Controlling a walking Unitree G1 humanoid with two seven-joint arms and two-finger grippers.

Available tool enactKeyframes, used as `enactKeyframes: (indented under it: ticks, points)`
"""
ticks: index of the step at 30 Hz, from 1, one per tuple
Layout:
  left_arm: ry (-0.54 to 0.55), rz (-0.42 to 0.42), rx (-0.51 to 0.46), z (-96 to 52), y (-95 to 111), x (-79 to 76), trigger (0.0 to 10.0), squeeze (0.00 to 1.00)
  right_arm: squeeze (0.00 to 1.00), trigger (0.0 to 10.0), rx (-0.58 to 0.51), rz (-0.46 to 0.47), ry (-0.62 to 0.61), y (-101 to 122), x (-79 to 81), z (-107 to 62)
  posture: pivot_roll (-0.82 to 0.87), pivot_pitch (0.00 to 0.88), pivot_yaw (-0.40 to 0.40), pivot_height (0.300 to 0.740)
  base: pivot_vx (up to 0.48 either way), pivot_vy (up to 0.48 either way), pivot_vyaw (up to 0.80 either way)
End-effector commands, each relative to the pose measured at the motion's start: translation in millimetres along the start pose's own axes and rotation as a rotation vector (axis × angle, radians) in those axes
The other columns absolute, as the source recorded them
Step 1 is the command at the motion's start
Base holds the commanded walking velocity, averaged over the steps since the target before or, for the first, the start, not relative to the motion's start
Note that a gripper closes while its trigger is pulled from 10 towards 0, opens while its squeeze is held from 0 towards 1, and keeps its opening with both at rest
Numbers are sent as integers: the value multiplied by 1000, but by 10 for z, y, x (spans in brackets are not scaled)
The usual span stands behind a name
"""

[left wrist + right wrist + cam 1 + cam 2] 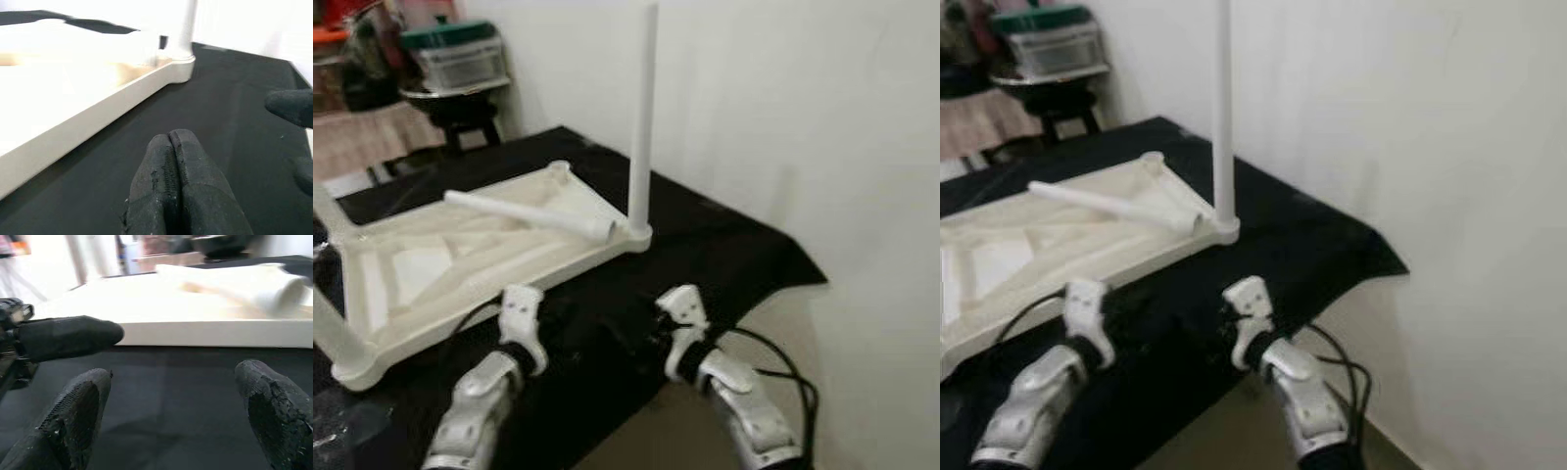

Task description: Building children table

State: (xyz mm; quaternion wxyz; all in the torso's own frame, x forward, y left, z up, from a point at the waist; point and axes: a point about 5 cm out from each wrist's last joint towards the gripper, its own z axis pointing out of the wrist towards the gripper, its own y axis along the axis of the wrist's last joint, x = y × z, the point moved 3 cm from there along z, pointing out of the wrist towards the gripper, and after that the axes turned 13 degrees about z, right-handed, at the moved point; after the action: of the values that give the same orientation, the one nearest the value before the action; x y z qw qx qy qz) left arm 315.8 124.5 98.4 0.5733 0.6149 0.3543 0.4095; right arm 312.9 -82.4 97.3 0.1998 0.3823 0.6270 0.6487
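Nearest, the left gripper point(172, 161) is held low over the black cloth point(724, 245), its fingers pressed together on nothing, just short of the tabletop's near edge. The right gripper point(171, 406) is held beside it over the same cloth, its fingers spread wide apart and empty. Beyond them the white tabletop point(401, 294) is laid upside down on the cloth-covered desk. One leg point(642, 117) is stood upright in the corner nearest the wall, and a loose leg point(529, 213) is laid across the underside, its end close to that corner. Farther back, a stool point(460, 108) carrying a lidded box point(460, 54) is seen.
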Motion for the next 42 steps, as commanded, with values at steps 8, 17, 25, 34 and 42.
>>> enactKeyframes:
  ticks: [8,17,25,34,42]
  points:
    - [-5,-2,-1,21,-1,-15,10000,0,0,10000,1,11,-9,0,-35,-10,-48,0,4,740,0,0,800]
    - [-4,-3,-6,28,7,-19,10000,0,0,10000,-5,17,-10,5,-48,-10,-50,0,2,740,0,0,800]
    - [-8,-8,-7,28,5,-23,10000,0,0,10000,-10,30,-19,8,-67,-14,-52,0,2,740,0,0,120]
    - [-16,-4,-9,25,9,-30,10000,0,0,10000,-8,32,-16,4,-63,-12,-50,0,2,740,0,0,0]
    - [-27,-9,-16,16,14,-48,10000,0,0,10000,-7,30,-15,0,-56,-18,-52,0,2,740,0,-282,0]
